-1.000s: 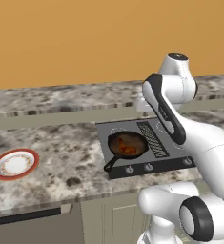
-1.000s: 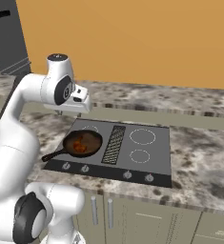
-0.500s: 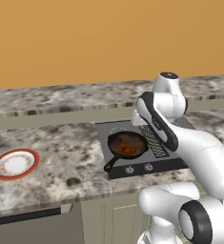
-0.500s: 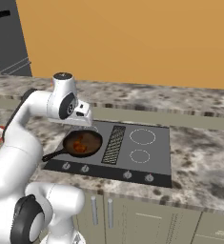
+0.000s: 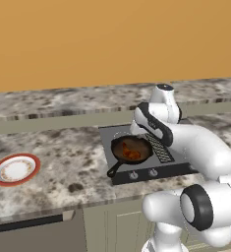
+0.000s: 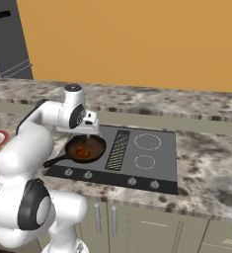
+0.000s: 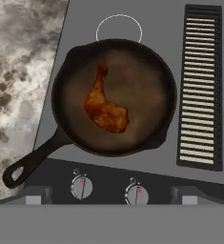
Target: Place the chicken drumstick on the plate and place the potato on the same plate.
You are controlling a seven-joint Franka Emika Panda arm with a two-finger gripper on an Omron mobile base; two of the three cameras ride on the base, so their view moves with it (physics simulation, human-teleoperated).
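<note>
Reddish-brown chicken drumstick (image 7: 105, 107) in black frying pan (image 7: 154, 71): lower claw (image 6: 89, 131) onto thick end; claw spread undeterminable.

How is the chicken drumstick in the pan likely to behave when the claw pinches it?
The chicken drumstick looks glazed, so it may slip. Its lumpy, tapered shape suggests an uneven grip; the thick end seems safer. Lying flat in the frying pan, it probably won't roll.
</note>
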